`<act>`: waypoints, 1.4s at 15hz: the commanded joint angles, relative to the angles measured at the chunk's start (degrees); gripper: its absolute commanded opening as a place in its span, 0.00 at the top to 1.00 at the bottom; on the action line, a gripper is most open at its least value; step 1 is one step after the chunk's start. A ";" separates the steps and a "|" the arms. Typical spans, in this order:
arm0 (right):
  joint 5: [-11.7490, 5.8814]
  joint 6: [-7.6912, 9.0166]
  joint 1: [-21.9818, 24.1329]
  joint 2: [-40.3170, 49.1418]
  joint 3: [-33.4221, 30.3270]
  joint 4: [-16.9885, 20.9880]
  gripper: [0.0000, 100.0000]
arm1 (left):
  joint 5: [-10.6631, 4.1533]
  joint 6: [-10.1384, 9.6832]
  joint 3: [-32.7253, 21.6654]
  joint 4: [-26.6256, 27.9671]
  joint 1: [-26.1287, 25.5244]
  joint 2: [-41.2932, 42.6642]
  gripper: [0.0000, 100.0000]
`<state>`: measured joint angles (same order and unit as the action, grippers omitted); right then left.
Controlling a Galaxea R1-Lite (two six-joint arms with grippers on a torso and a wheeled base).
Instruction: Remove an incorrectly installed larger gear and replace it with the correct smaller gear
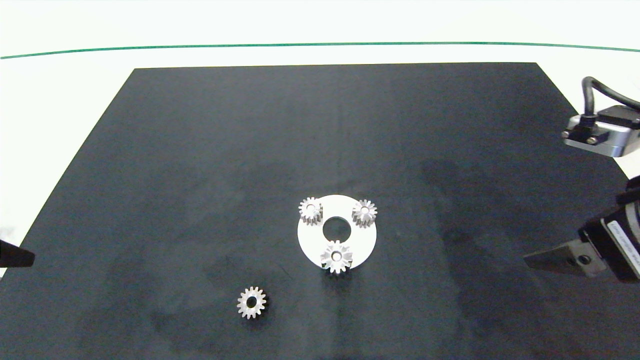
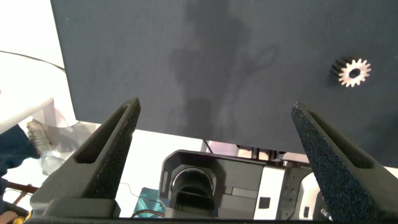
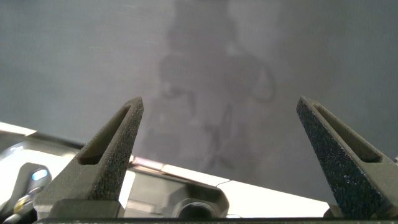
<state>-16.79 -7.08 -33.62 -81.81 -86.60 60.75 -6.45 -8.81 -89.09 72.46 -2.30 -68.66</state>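
Observation:
A white disc (image 1: 360, 241) with a round central hole lies on the black mat. Three gears sit on it: two small blunt-toothed ones at its far side (image 1: 310, 210) (image 1: 364, 212), and the larger gear (image 1: 336, 256), star-like with pointed teeth, at its near edge. The loose smaller gear (image 1: 251, 302) lies flat on the mat, near and left of the disc; the left wrist view also shows this smaller gear (image 2: 353, 72). My left gripper (image 2: 216, 106) is open and empty at the mat's left edge, where only its tip (image 1: 17, 255) shows. My right gripper (image 3: 219, 102) is open and empty at the right edge (image 1: 545, 261).
The black mat (image 1: 200, 150) covers most of a white table. A green line (image 1: 320, 44) runs across the table beyond the mat. The right wrist camera housing (image 1: 597, 135) hangs over the mat's right edge.

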 commanded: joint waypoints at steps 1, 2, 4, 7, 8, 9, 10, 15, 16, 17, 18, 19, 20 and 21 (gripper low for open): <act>-4.57 -4.17 -12.43 -11.44 -10.87 4.03 0.00 | -0.06 -0.06 0.06 0.40 -0.16 1.25 0.00; -4.57 -4.17 -14.10 -13.81 -13.77 5.35 0.00 | -0.06 -0.06 0.06 0.49 -0.16 1.42 0.00; -4.57 -4.17 -17.00 -19.44 -23.70 13.08 0.00 | -0.06 -0.06 0.06 0.40 -0.16 1.60 0.00; -5.45 -3.99 -18.76 -25.85 -27.99 20.55 0.00 | -0.06 -0.06 0.14 0.49 -0.24 2.21 0.00; -6.77 -3.73 -18.94 -27.61 -27.99 20.64 0.00 | 0.03 -0.06 0.14 0.58 -0.33 2.65 0.00; -7.82 -3.64 -19.29 -28.76 -27.99 20.64 0.00 | -0.06 -0.06 0.14 0.66 -0.33 2.92 0.00; -8.44 -3.82 -20.43 -30.51 -27.99 20.64 0.00 | 0.03 -0.06 0.14 1.10 -0.33 3.88 0.00; -7.74 -4.69 -22.63 -27.70 -27.99 15.72 0.00 | -0.06 0.02 0.06 1.10 -0.77 5.64 0.00; -7.65 -4.69 -22.54 -27.17 -25.63 11.94 0.00 | -0.06 0.02 0.06 1.10 -0.95 5.64 0.00; -7.38 -4.52 -22.54 -26.21 -20.89 6.23 0.00 | -0.06 0.02 0.06 1.10 -0.95 5.64 0.00; -6.77 -3.90 -22.45 -26.12 -17.81 2.01 0.00 | -0.06 0.02 0.06 1.10 -0.95 5.64 0.00; -5.80 -3.46 -22.45 -26.65 -17.64 0.60 0.00 | -0.06 0.02 0.06 1.10 -0.95 5.64 0.00; -5.45 -2.67 -22.45 -27.96 -18.69 0.51 0.00 | -0.06 0.02 0.06 1.10 -0.95 5.64 0.00; -5.45 -2.41 -22.45 -29.90 -20.01 0.51 0.00 | -0.06 0.02 0.06 1.10 -0.95 5.55 0.00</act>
<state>-22.41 -9.89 -56.06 -109.90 -105.62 61.00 -6.45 -8.73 -89.03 73.16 -3.24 -63.12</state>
